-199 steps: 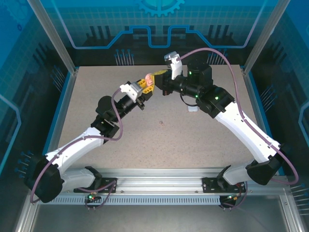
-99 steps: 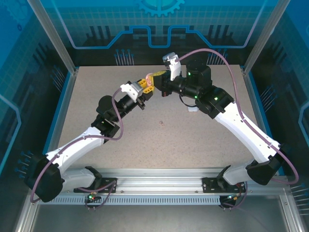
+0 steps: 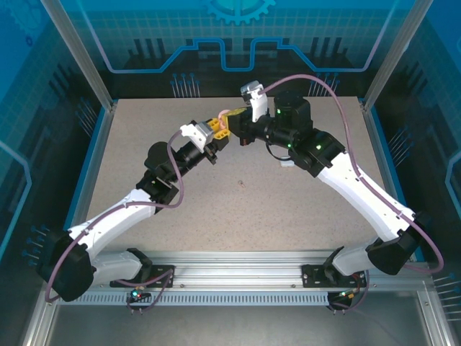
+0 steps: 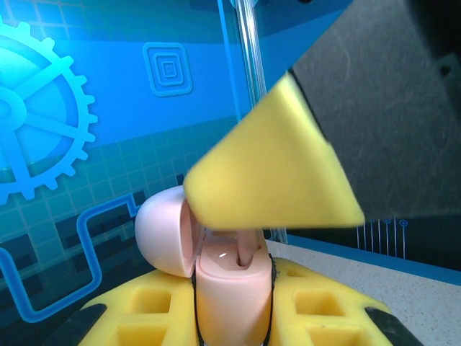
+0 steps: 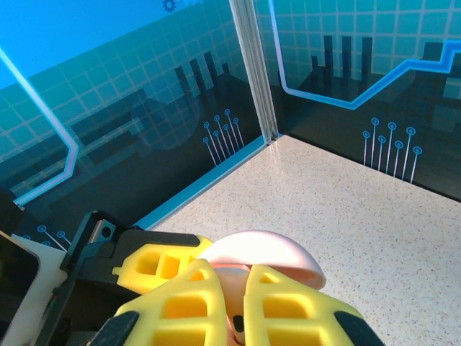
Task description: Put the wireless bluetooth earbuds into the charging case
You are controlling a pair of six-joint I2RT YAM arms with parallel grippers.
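Note:
My left gripper [image 4: 232, 328] is shut on a pale pink charging case [image 4: 229, 285], held upright in the air with its rounded lid [image 4: 162, 231] swung open to the left. From above, my right gripper [image 5: 232, 277] is shut on one pinkish earbud [image 5: 234, 321]. The earbud's stem [image 4: 248, 249] reaches down into a socket in the top of the case. Seen from overhead, the two grippers meet over the far middle of the table, the left gripper [image 3: 215, 130] beside the right gripper [image 3: 232, 120], with the case [image 3: 222, 125] between them.
A small white object [image 3: 287, 164] lies on the speckled table [image 3: 216, 216], partly under my right arm. A tiny dark speck [image 3: 241, 183] sits near the table's middle. Blue and black printed panels close the back and sides.
My right gripper has edged left and down toward the case, bringing the earbud closer into it. The left arm has held still.

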